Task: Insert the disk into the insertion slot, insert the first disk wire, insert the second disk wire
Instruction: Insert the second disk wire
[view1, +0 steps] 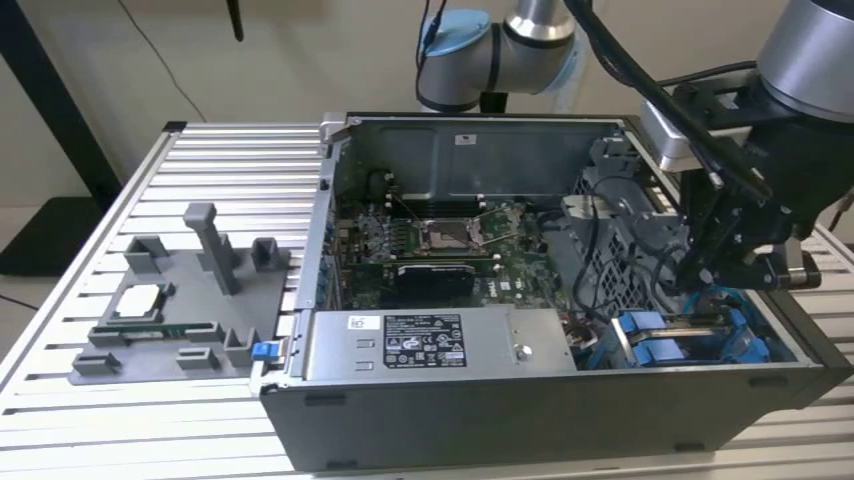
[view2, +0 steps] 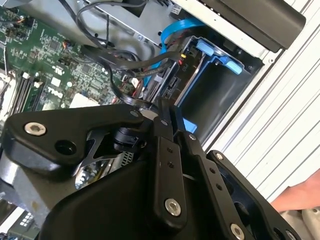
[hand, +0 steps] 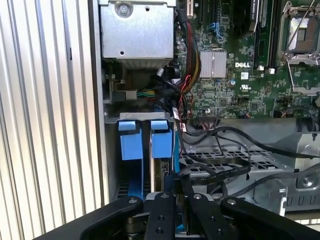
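Black linkage arms of the tool (hand: 175, 200) take up the near edge of the first wrist view, with the two fingers (hand: 161, 212) drawn close together around what looks like a dark cable connector; whether they truly grip it I cannot tell. Just past the fingertips sits the insertion slot (hand: 145, 150), a grey sheet-metal bay with two blue plastic tabs (hand: 131, 140) side by side. Between the tabs a thin pale edge runs down into the bay, possibly the disk, though too little shows to be sure. Black wires (hand: 215, 167) loop from the tool's tip across a perforated grey cage toward the motherboard (hand: 250, 75).

From the second wrist view, the tool (view2: 167, 112) points at the blue carrier frame (view2: 215, 57) in the bay, with a dark connector face (view2: 172, 82) just ahead of the fingertips. A person's hand (view2: 300, 195) rests on the ribbed table (view2: 280, 125).

Seen from outside, the tool (view1: 721, 270) hangs over the open computer case (view1: 534, 420), above the blue bay (view1: 681, 340) at the case's near corner on the exterior view's right. A silver power-supply box (view1: 427, 345) lies along the near wall, and a grey fixture (view1: 187, 300) stands on the table beside the case.
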